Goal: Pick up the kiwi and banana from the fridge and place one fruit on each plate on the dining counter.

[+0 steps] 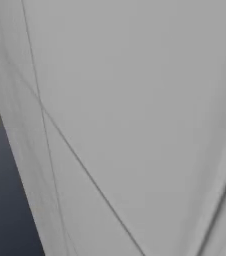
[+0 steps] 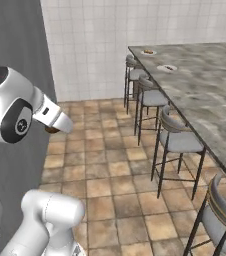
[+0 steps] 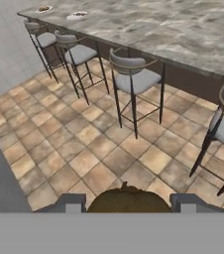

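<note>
Gripper (image 3: 126, 204): clenched on the kiwi, one finger tip on each side of it, above the tiled floor (image 3: 84, 144).
Kiwi (image 3: 128, 201): one, brown and roundish, between the finger tips at the bottom edge of the hand view; a brown speck at the gripper's end in the right base view.
Plates: two, white, well apart from the gripper at the counter's far end; far plate (image 2: 148, 52), nearer plate (image 2: 167, 68), each with something small and dark on it.
Dining counter (image 2: 205, 90): one, marbled, long.
Stools: four along the counter's near edge; nearest the plates (image 3: 43, 39).
</note>
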### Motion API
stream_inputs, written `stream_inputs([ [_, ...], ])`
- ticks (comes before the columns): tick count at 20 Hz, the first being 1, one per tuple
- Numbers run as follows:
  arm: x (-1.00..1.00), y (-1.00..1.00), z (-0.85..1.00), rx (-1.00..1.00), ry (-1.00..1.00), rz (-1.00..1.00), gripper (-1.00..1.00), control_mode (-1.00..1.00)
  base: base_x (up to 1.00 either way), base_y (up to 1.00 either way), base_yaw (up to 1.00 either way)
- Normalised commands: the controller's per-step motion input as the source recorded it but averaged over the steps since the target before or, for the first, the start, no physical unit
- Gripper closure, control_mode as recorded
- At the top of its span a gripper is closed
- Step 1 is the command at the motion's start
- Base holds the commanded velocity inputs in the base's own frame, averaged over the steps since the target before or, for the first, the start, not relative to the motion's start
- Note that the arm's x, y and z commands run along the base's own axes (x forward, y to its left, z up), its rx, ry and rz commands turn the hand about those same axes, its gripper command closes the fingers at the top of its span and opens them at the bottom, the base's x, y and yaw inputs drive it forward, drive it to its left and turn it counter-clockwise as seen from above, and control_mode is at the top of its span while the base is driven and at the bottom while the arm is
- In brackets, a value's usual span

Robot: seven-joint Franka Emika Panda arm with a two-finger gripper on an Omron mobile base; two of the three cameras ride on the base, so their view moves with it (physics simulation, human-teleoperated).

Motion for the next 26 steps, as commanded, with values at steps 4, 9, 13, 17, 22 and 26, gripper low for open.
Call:
stream_inputs([
  [4,0.00,0.00,0.00,0.00,0.00,0.00,1.00,1.00,1.00,0.69,-0.38],
  [9,0.00,0.00,0.00,0.00,0.00,0.00,1.00,1.00,1.00,0.84,-0.37],
  [13,0.00,0.00,0.00,0.00,0.00,0.00,1.00,1.00,1.00,0.66,-0.27],
  [17,0.00,0.00,0.00,0.00,0.00,0.00,1.00,1.00,1.00,-0.12,0.06],
  [22,0.00,0.00,0.00,0.00,0.00,0.00,1.00,1.00,1.00,0.12,0.03],
  [26,0.00,0.00,0.00,0.00,0.00,0.00,1.00,1.00,1.00,0.76,-0.19],
])
